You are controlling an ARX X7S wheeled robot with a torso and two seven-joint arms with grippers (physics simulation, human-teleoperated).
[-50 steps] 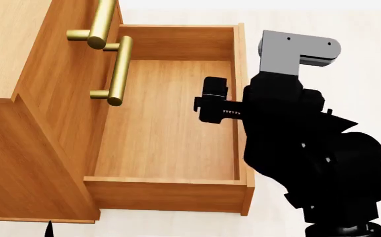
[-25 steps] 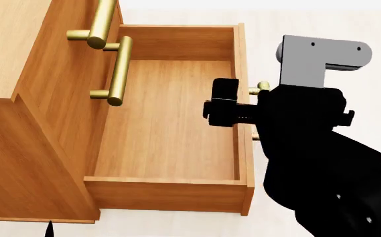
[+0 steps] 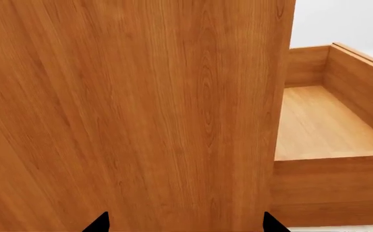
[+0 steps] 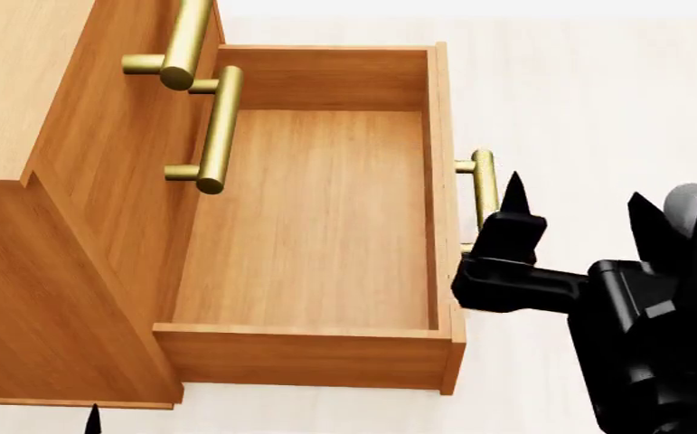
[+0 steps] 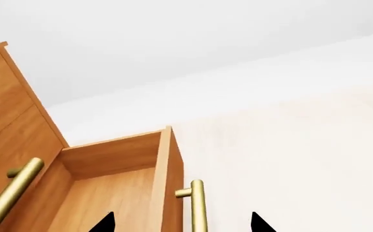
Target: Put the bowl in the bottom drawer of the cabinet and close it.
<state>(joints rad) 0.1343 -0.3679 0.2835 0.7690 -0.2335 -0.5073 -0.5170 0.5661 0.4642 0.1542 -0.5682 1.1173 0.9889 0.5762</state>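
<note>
The cabinet (image 4: pixel 34 271) fills the left of the head view. Its bottom drawer (image 4: pixel 312 357) stands pulled out, and nothing lies on its bare wooden floor. The bowl is out of view in every frame. My right gripper (image 4: pixel 579 203) is open just outside the drawer's front, fingers pointing away from me. One fingertip (image 4: pixel 514 188) sits close beside the brass handle (image 4: pixel 484 194). In the right wrist view that handle (image 5: pixel 198 208) lies between the spread tips of the right gripper (image 5: pixel 182 224), untouched. My left gripper (image 3: pixel 186 224) is open, facing the cabinet's side panel (image 3: pixel 141 106).
Two upper drawers are shut, their brass handles (image 4: pixel 185 41) (image 4: pixel 219 127) jutting over the open drawer's back. Pale floor (image 4: pixel 589 81) stretches beyond the drawer front. Only one left fingertip (image 4: pixel 91 420) shows at the head view's lower edge.
My right arm has pulled back from over the drawer, down and to the right, and turned its fingers forward. The drawer's handle is uncovered now. Cabinet and drawer have not moved.
</note>
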